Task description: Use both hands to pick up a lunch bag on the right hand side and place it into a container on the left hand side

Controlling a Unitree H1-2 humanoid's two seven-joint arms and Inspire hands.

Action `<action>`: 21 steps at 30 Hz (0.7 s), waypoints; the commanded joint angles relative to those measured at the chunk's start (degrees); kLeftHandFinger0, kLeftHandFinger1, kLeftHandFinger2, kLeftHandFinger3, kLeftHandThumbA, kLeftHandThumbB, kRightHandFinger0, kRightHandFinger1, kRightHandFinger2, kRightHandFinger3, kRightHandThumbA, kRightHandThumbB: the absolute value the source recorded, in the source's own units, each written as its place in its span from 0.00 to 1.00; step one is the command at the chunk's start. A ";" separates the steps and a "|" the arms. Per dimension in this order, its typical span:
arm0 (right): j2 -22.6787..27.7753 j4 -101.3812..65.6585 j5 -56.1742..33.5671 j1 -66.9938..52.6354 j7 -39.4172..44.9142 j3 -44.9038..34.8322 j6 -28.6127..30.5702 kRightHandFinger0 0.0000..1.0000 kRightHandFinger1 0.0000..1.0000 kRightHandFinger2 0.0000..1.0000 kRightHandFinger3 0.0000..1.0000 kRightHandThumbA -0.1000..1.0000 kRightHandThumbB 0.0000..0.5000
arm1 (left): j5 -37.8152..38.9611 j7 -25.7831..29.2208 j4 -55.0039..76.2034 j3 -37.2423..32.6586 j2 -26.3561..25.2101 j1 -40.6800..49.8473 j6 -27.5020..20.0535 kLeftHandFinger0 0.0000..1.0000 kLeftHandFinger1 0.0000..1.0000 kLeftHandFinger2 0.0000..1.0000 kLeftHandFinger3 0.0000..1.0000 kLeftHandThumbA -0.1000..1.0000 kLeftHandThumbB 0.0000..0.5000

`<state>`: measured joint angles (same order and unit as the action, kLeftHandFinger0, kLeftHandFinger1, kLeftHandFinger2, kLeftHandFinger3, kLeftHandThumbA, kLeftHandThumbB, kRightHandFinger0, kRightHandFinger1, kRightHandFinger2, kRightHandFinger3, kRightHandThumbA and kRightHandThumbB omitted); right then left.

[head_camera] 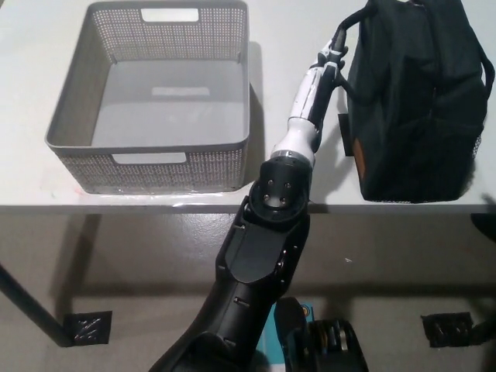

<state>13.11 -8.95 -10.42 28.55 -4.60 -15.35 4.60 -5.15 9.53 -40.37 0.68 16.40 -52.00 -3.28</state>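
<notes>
The black lunch bag (415,101) stands upright at the right of the white table, with a strap looping off its upper left corner. My left arm reaches across the table's middle. Its white left hand (333,56) is at the strap, by the bag's upper left corner. The hand is small and partly merged with the dark bag, so its state is unclear. The grey perforated container (147,167) sits at the left and holds nothing. My black right hand does not show anywhere in the head view.
The table's front edge (116,206) runs across the picture's middle, with floor below it. A gap of bare tabletop (267,93) separates container and bag, crossed by my left forearm.
</notes>
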 commanded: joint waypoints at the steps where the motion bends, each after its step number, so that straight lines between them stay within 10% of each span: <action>1: 2.90 -2.81 -1.31 3.63 -0.53 -1.87 -2.35 1.00 1.00 1.00 1.00 1.00 0.32 | 0.53 0.56 -0.15 -0.59 0.47 -4.50 -2.86 1.00 1.00 1.00 1.00 1.00 0.66; 19: 4.92 26.04 -1.89 14.46 3.49 -0.41 1.70 1.00 1.00 1.00 1.00 1.00 0.30 | 1.50 -1.38 -7.79 -0.81 -0.56 -6.82 -4.81 1.00 1.00 1.00 1.00 1.00 0.78; 21: 4.88 33.85 -2.57 16.29 5.08 -0.34 3.26 1.00 1.00 1.00 1.00 1.00 0.45 | 1.80 -1.27 -8.65 -0.62 -0.57 -7.17 -4.74 1.00 1.00 1.00 1.00 1.00 0.77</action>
<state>16.86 14.12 -10.68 39.12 -3.19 -16.15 3.40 -4.27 9.07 -48.42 0.51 15.80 -55.20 -4.78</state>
